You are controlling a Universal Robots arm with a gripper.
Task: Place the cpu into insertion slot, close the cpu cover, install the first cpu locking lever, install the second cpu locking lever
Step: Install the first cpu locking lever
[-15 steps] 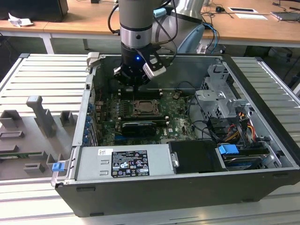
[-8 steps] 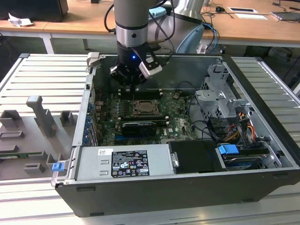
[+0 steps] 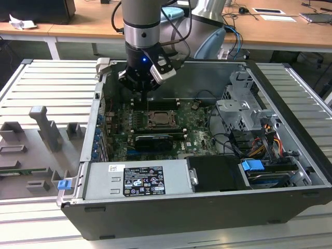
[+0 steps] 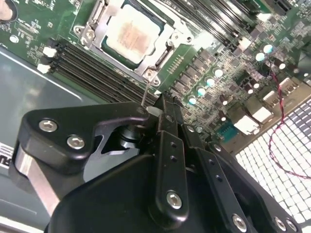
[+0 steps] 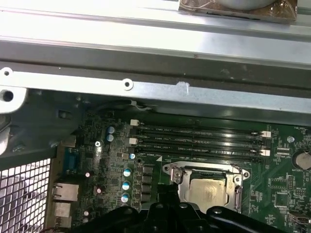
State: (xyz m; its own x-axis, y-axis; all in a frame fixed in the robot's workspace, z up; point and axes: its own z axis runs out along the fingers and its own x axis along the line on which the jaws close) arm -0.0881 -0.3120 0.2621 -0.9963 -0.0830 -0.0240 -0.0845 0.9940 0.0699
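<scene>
The cpu [image 4: 133, 34], a pale square chip, sits in the insertion slot [image 3: 158, 120] on the green board. The silver cpu cover [image 4: 167, 42] lies flat around it, hiding most of the slot. In the first wrist view the cpu [image 5: 206, 190] and the cover's frame [image 5: 204, 170] sit just past my black fingers. A thin locking lever [image 4: 146, 90] rises from the socket's corner to my gripper [image 4: 163, 104]. The gripper's fingers are pressed together and the lever's end meets their tip. In the exterior view the gripper [image 3: 142, 96] hangs just behind the socket.
Long black memory slots [image 5: 199, 141] run beside the socket. A black card [image 3: 153, 140] lies in front of it. A grey power supply [image 3: 137, 179] fills the case's front, and a drive cage [image 3: 241, 111] with cables stands at the exterior view's right. The case wall [image 5: 155, 92] is close behind.
</scene>
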